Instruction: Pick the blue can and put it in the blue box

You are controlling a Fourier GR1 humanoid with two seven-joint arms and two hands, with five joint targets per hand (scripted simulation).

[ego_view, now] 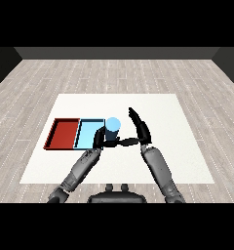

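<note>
Presently, I count one blue can (112,129), two trays and my two hands on one white table (177,146). The can stands upright just right of the light blue tray (87,133), at that tray's right edge and near its front corner; I cannot tell whether its base sits on the rim or on the table beside it. It is not inside the tray as far as I can see.

The red tray (63,133) lies touching the left side of the light blue tray, the two side by side.

My left hand (98,138) is at the can's left side, over the light blue tray's right front corner, and its fingers appear curled against the can. My right hand (141,128) is wide: the fingers stand straight and point away from me, apart from the can, while the thumb (125,142) stretches left toward the can's lower part and reaches close to it. I cannot tell whether the thumb touches the can.

Both grey forearms come in from the lower corners.
</note>
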